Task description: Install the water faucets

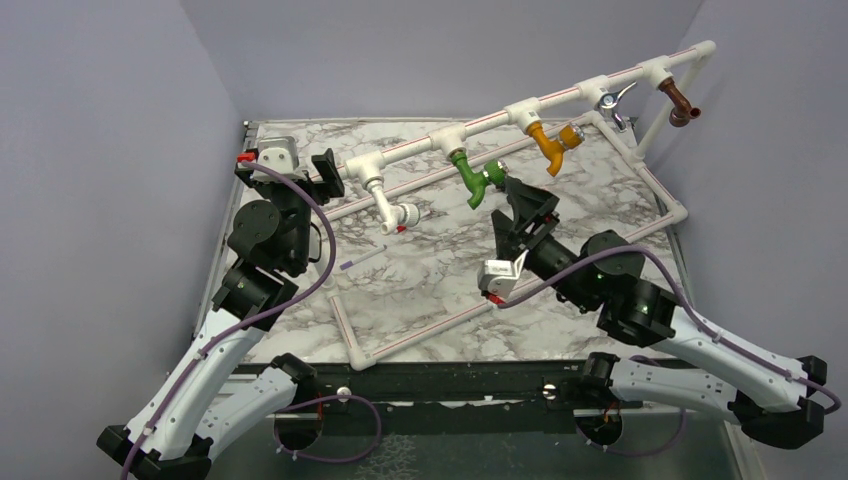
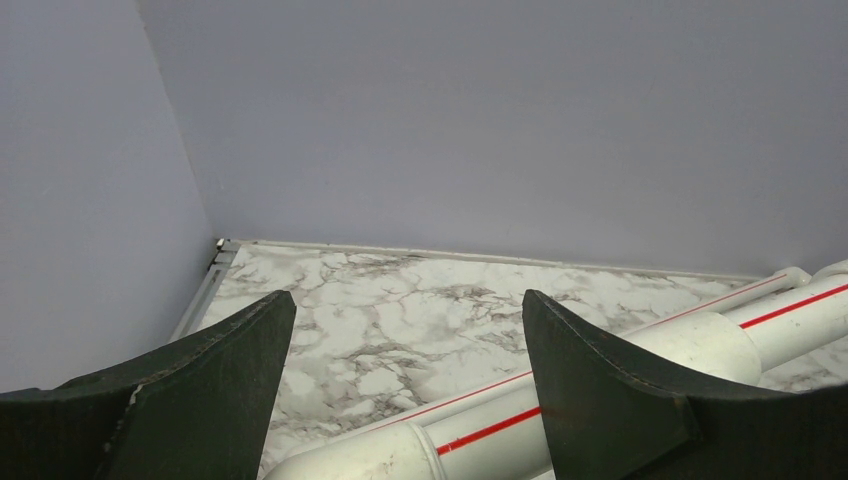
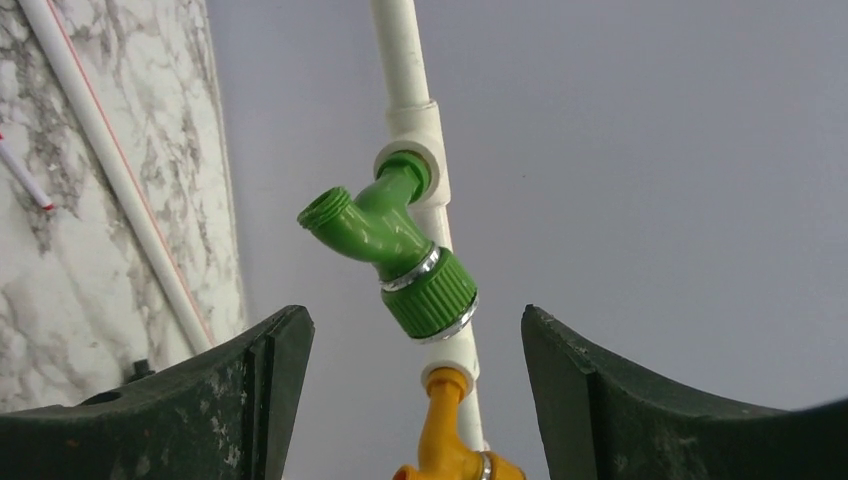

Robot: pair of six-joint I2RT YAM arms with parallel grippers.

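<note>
While the right end effector hangs with its fingers spread wide and nothing between them, the green faucet sits just ahead of the gap. Its threaded stem is set into a white tee of the pipe frame and its ribbed knob faces the wrist camera. Neither finger touches it. The faucet hangs from the raised rail that runs along the far edge of the tabletop, about midway across. The white faucet is toward the left edge and the yellow faucet is the next one toward the right edge. A silver faucet and a brown faucet hang further on, near the far right corner. The left end effector is also spread apart, poised over the rail's left elbow near the far left corner; whether a finger rests on the pipe cannot be told. With every tee on the rail carrying a faucet, the step in hand looks like seating or checking the green one, late in the task. If it needs more turns, the right fingers must advance squarely around the body, close firmly and rotate about the stem's axis, ideally with the left end effector clamping the rail to brace it. If it is tight, a straight retreat avoids bumping the yellow neighbour.
</note>
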